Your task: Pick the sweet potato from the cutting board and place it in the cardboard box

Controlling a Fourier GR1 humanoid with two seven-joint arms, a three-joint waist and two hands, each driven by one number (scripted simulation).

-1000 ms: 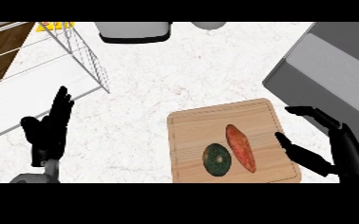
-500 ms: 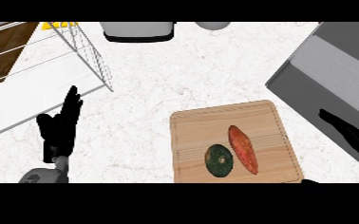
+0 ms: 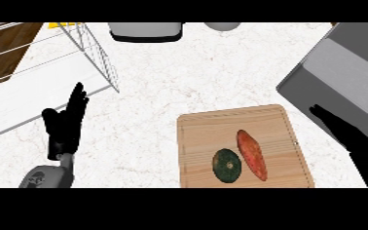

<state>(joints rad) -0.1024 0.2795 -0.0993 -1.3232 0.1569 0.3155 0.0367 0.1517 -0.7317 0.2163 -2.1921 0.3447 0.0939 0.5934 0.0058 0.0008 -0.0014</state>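
Reaching well means bringing the right hand, fingers spread and holding nothing, inward from the board's edge to straddle the sweet potato lengthwise, clear of the dark green vegetable on its far side.

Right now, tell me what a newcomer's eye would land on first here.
The wooden cutting board at lower right, with an orange sweet potato lying beside a dark green round vegetable. Next, the left hand, open with fingers up at the left edge, and the grey box at the right.
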